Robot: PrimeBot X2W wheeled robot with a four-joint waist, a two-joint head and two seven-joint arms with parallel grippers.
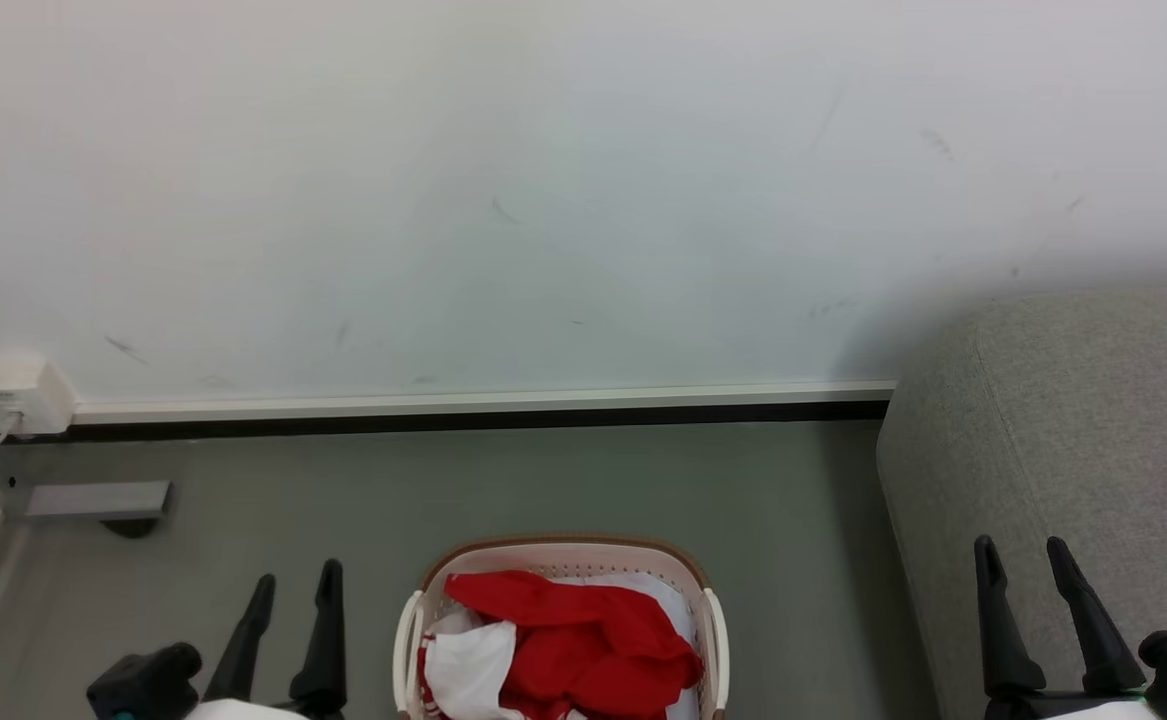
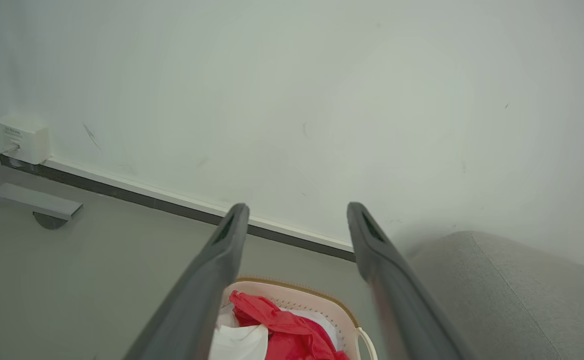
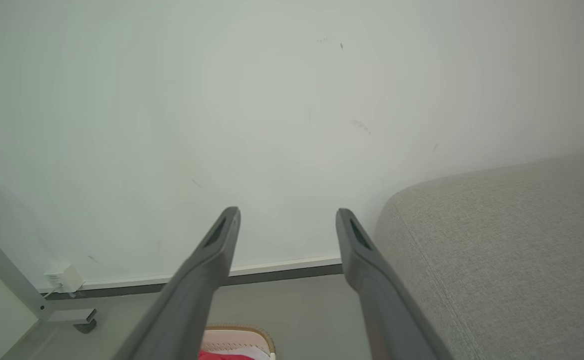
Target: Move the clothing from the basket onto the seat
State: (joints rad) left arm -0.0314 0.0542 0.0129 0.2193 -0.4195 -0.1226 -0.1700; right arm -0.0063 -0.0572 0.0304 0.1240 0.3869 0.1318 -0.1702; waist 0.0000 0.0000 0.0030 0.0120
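Starting the pick, I judge: nothing held. Head view: left gripper [image 1: 297, 575] at 7 o'clock, fingers spread, empty; right gripper [image 1: 1023, 548] at 5 o'clock, spread too. Soft red-and-white fabric clothing [image 1: 583, 640] sits heaped in the cream-white perforated plastic basket [image 1: 563, 545] with brown rim at 6 o'clock. Large light-grey upholstered seat [image 1: 1073, 450] at 4 o'clock, near the basket. Suggest: go down on the top red fold mid-heap, pinch deep, lift clear of the rim, swing toward 4 o'clock. Risk: sleeves snagging the rim.

The sofa [image 1: 1073, 450] was matt woven grey cloth; the laundry basket [image 1: 713, 625] smooth perforated plastic, holding soft red-and-white jerseys [image 1: 583, 640].
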